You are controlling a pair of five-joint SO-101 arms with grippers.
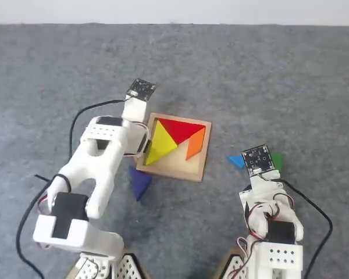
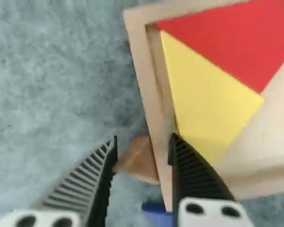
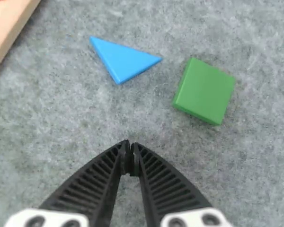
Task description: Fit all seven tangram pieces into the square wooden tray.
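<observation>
Tray rim [image 2: 141, 90] inside left end effector [image 2: 143, 139].

A wooden tray [image 1: 183, 167] sits on the grey desk [image 1: 250, 70]. Inside the tray lie a red triangle [image 1: 179, 129], a yellow triangle [image 1: 160, 145] touching it, and an orange piece [image 1: 195, 143]. The rest of the tray is bare wood. A dark blue triangle [image 1: 139, 181] lies just outside one tray corner. The white left arm [image 1: 96, 168] ends at the tray's edge beside the yellow triangle. A light blue triangle [image 1: 237, 161] lies near the tray on its other side. A green piece [image 1: 277, 160] sits farther from the tray, partly hidden by the right arm [image 1: 269, 224].
</observation>
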